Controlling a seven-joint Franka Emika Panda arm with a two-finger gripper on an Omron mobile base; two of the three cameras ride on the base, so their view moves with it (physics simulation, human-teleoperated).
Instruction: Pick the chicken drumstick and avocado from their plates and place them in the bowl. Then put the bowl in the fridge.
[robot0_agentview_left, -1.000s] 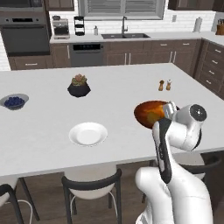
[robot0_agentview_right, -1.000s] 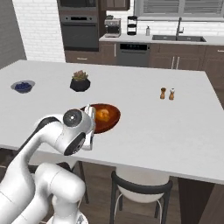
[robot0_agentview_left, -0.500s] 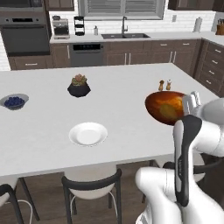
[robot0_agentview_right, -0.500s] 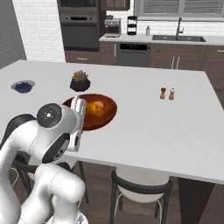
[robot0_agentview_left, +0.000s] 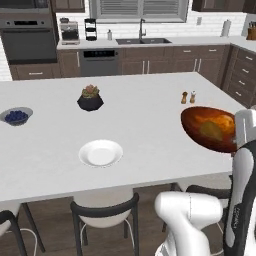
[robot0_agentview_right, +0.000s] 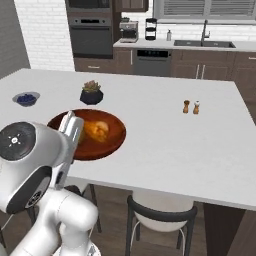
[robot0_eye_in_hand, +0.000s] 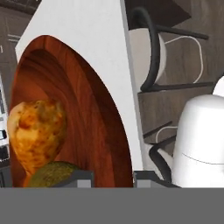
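Observation:
My gripper (robot0_eye_in_hand: 113, 177) is shut on the rim of the glossy reddish-brown bowl (robot0_eye_in_hand: 94, 127). The bowl hangs lifted and tilted over the near edge of the white island counter (robot0_agentview_left: 150, 115). It shows at the right of the left base view (robot0_agentview_left: 210, 131) and at the left of the right base view (robot0_agentview_right: 107, 142). Inside it lie the orange-brown chicken drumstick (robot0_eye_in_hand: 37, 131) (robot0_agentview_right: 97, 131) (robot0_agentview_left: 212, 129) and, right by the fingers, the dark olive avocado (robot0_eye_in_hand: 54, 174). A white plate (robot0_agentview_left: 100, 152) rests bare on the counter. The fridge is out of view.
On the counter stand a black pot with a succulent (robot0_agentview_left: 90, 98) (robot0_agentview_right: 92, 93), a grey bowl of blue berries (robot0_agentview_left: 16, 116) (robot0_agentview_right: 26, 98) and salt and pepper shakers (robot0_agentview_left: 188, 97) (robot0_agentview_right: 191, 106). Stools (robot0_agentview_left: 102, 212) (robot0_agentview_right: 160, 217) line the near edge.
The arm has drawn the bowl off the counter and back toward the base, so it looms larger and more tilted. The things on the counter have not moved.

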